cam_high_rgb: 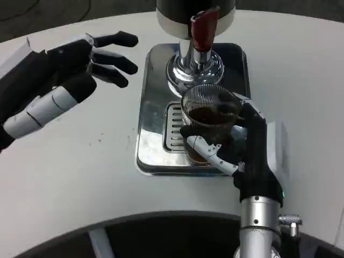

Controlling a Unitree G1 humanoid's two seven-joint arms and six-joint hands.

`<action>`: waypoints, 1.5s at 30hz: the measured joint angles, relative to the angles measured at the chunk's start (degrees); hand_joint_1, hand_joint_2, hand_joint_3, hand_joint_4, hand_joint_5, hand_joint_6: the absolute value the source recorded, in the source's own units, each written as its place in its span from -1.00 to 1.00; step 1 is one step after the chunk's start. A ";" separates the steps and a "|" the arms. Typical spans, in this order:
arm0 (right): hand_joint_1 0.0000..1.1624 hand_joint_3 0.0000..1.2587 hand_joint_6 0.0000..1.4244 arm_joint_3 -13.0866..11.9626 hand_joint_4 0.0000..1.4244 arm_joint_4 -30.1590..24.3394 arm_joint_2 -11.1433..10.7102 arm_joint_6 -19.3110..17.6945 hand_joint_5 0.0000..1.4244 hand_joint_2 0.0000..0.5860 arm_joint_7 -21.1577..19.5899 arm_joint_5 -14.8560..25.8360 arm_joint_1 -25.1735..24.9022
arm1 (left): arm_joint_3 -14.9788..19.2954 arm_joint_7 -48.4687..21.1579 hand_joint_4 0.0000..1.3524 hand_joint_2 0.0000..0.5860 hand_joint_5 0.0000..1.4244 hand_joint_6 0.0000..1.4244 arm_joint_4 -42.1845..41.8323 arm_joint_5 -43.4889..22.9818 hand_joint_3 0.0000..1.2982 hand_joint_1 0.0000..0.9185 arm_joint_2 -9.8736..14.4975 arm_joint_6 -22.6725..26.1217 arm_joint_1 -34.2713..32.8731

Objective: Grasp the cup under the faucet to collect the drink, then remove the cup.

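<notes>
1. The fingers (207, 151) of the right hand (244, 153) are wrapped round the lower half of the cup (209, 121), the white-and-black thumb lying across its front and the finger side pressed against its right wall. That looks to me like a firm hold.

2. The cup is a clear ribbed glass, upright, with dark drink standing in it to somewhere near the middle. It is over the slotted grille of the steel drip tray (153, 107), just in front of and below the faucet (204, 27) with its dark red lever. I cannot tell whether its base rests on the grille or hangs above it, as the fingers hide most of the bottom.

3. No stream shows between faucet and cup, so I would judge the pouring finished or paused.

4. The left hand (80, 67) hovers over the white table (70, 172) to the left of the tray, fingers spread apart and pointing toward the dispenser, holding nothing and touching nothing.

5. By my reckoning, the grasping is done and the collecting looks largely done. What is left is the removal: the cup has not yet been brought clear of the tray and faucet.
</notes>
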 measured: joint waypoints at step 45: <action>0.50 0.41 0.71 -1.52 0.44 -21.45 -4.32 0.01 0.75 -0.41 13.12 -0.58 13.35 | -0.14 4.98 -0.77 -0.53 -0.75 -0.79 5.49 18.11 -0.73 -1.00 2.59 -11.99 11.97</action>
